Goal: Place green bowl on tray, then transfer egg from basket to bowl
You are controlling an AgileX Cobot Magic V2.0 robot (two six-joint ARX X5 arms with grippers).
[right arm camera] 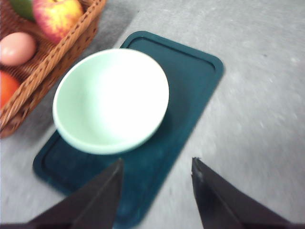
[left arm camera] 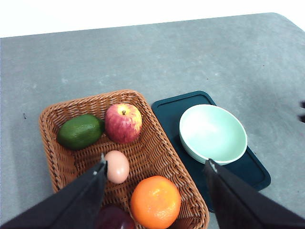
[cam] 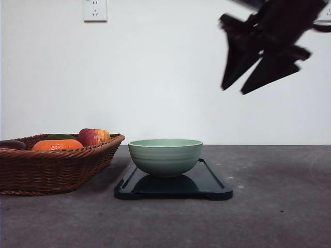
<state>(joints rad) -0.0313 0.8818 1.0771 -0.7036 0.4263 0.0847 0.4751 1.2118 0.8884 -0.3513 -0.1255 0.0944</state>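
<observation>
The pale green bowl (cam: 165,155) (left arm camera: 213,133) (right arm camera: 110,100) stands upright and empty on the dark tray (cam: 209,185) (left arm camera: 250,171) (right arm camera: 193,90). To its left is the brown wicker basket (cam: 51,168) (left arm camera: 50,119) (right arm camera: 64,45). A pale egg (left arm camera: 116,166) (right arm camera: 16,47) lies in the basket among fruit. My left gripper (left arm camera: 156,162) hovers open above the basket, with the egg just inside its left finger. My right gripper (cam: 232,91) (right arm camera: 157,162) hangs open and empty, high in the air, above and right of the bowl.
The basket also holds a red apple (left arm camera: 123,123), an avocado (left arm camera: 80,131), an orange (left arm camera: 155,201) and a dark fruit (left arm camera: 114,218). Bare grey tabletop (cam: 279,206) stretches right of the tray. A white wall with a socket (cam: 95,10) stands behind.
</observation>
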